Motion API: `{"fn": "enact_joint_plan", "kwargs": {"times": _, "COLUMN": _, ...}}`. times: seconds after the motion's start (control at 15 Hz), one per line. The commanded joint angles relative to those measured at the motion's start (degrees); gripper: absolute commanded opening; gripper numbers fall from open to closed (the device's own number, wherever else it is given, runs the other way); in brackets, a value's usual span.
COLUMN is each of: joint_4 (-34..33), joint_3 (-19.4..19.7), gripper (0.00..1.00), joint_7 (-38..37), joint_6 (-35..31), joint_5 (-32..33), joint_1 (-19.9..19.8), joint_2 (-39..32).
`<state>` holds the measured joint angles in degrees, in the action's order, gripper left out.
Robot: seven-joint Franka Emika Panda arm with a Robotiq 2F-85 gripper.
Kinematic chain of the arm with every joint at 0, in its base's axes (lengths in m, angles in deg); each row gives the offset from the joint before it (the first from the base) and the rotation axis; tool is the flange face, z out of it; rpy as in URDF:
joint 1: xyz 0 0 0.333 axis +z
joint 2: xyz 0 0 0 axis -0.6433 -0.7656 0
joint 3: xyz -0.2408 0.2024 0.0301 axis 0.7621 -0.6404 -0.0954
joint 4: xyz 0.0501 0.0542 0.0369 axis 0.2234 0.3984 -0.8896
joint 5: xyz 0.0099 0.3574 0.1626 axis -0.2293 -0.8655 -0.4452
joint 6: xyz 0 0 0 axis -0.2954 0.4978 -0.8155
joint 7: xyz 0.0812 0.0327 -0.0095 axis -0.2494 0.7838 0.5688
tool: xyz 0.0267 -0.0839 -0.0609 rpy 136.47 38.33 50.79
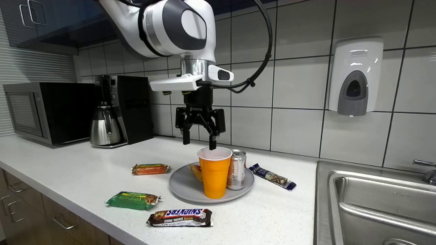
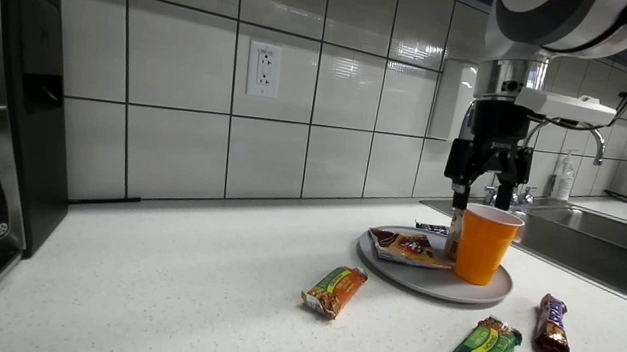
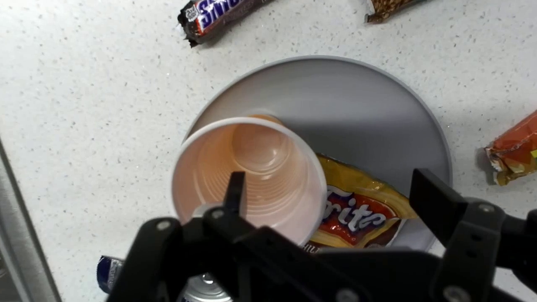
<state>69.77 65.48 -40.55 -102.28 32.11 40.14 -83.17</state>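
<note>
Hanging over the gray plate point(image 1: 184, 185), the released gripper point(image 1: 199, 140) holds its jaws apart near the orange cup point(image 1: 215, 178) and chip bag point(image 2: 408, 247).

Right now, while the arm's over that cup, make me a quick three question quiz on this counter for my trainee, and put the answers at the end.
1. Multiple choice: which snack lies nearest the sink?
A. green bar
B. dark blue bar
C. orange bar

2. True or false: the gripper is clamped around the orange cup.

3. Short answer: what shares the gray plate with the cup?

Key:
1. B.
2. False. The jaws stand open and hold nothing.
3. A silver can and a Fritos bag.
</note>
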Motion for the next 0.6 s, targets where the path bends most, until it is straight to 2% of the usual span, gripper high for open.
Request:
{"fn": "enact_joint_plan", "kwargs": {"times": 0.0, "joint_4": -2.5, "joint_3": -0.5, "gripper": 1.00, "joint_7": 0.3, "joint_6": -0.7, "joint_5": 0.5, "joint_1": -0.4, "joint_2": -3.0}}
{"fn": "enact_joint_plan", "kwargs": {"times": 0.53, "joint_4": -4.4, "joint_3": -0.4, "gripper": 1.00, "joint_7": 0.2, "joint_6": -0.5, "joint_5": 0.8, "joint_1": -0.4, "joint_2": -6.3}}
